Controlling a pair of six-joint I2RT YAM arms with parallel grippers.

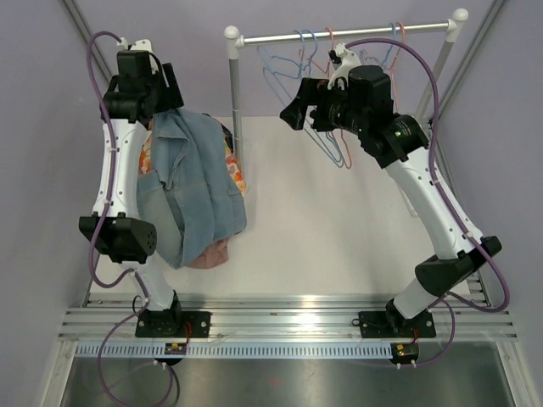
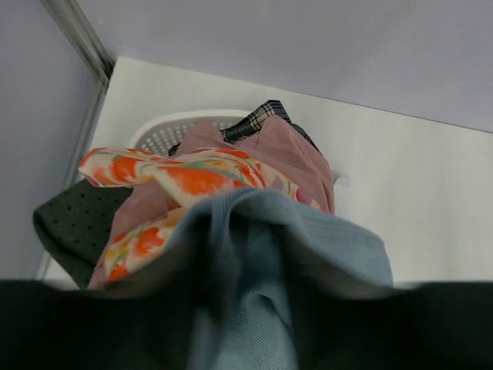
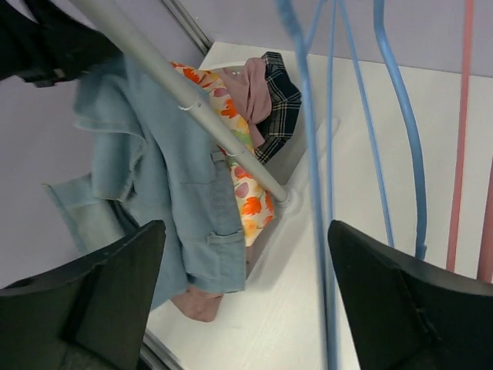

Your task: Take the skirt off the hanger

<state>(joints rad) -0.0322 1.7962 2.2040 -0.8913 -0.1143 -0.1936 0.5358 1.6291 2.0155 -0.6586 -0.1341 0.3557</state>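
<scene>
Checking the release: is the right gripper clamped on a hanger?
No, the right gripper stands wide open, its fingers pinching none of the blue hangers.

Soft, even overhead light is filling all three views; shadows on the matte white tabletop (image 1: 339, 229) are falling faint. Ribbed aluminium base rail (image 1: 288, 315) is glaring mildly. Left gripper's black plastic fingers (image 2: 77, 324) are blurring, too close for focus.

White table (image 1: 339, 246), white basket (image 2: 166, 127) on its left side heaped with clothes (image 1: 216, 253), rack post (image 1: 235, 102) standing just beside
</scene>
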